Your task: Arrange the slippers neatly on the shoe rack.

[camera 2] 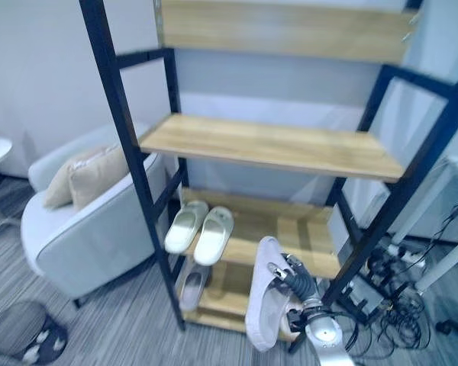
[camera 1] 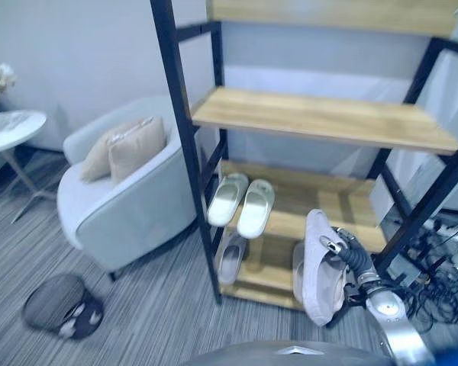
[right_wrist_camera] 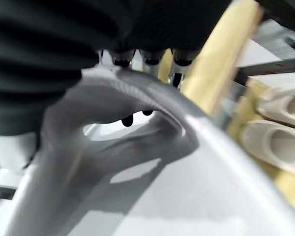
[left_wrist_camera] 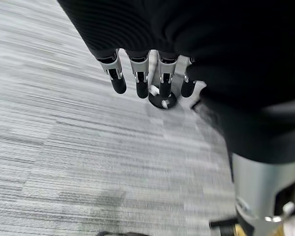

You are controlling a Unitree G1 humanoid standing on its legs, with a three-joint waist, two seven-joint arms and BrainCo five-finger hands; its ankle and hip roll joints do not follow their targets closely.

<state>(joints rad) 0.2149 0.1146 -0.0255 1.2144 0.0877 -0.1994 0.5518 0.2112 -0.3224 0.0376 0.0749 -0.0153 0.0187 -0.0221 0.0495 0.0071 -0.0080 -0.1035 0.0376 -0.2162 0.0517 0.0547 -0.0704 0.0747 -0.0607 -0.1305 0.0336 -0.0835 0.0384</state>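
Note:
My right hand (camera 1: pixel 353 261) is shut on a grey slipper (camera 1: pixel 317 263), with the fingers (right_wrist_camera: pixel 127 119) hooked into its opening. The slipper hangs upright, toe up, in front of the shoe rack's (camera 1: pixel 320 118) low right part. A pale pair of slippers (camera 1: pixel 243 203) lies side by side at the left of the second-lowest shelf (camera 1: pixel 343 202). On the bottom shelf another grey slipper (camera 1: pixel 231 256) lies at the left, and one more (camera 1: pixel 298 280) is half hidden behind the held one. My left hand (left_wrist_camera: pixel 140 81) hangs open over the grey carpet.
A light grey armchair (camera 1: pixel 130 206) with two beige cushions (camera 1: pixel 126 146) stands left of the rack. Further left is a round white table (camera 1: pixel 11 126). A dark round object (camera 1: pixel 62 306) lies on the carpet. Tangled cables (camera 1: pixel 435 282) lie right of the rack.

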